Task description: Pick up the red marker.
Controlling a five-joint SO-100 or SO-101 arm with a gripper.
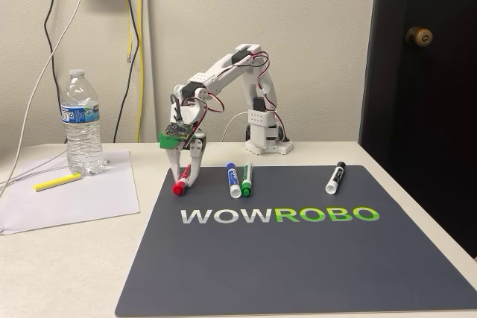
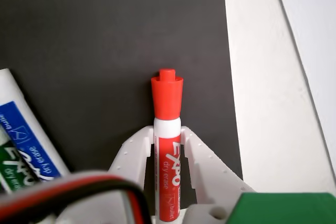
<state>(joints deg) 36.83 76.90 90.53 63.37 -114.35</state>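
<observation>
Fixed view: one red marker (image 1: 181, 184), three other markers (image 1: 240, 179).

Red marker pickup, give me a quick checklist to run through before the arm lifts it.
1. Short thick red-capped whiteboard marker sits between the white two-finger gripper fingers: ok.
2. Fingers pressed firmly on the barrel: cannot tell; slim dark gaps show either side in the wrist view.
3. Marker aligned with the gripper: ok.
4. Blue-capped marker and green-capped marker outside the fingers: ok.
5. Dark rubber mat free of obstacles around the red cap: ok.
</observation>
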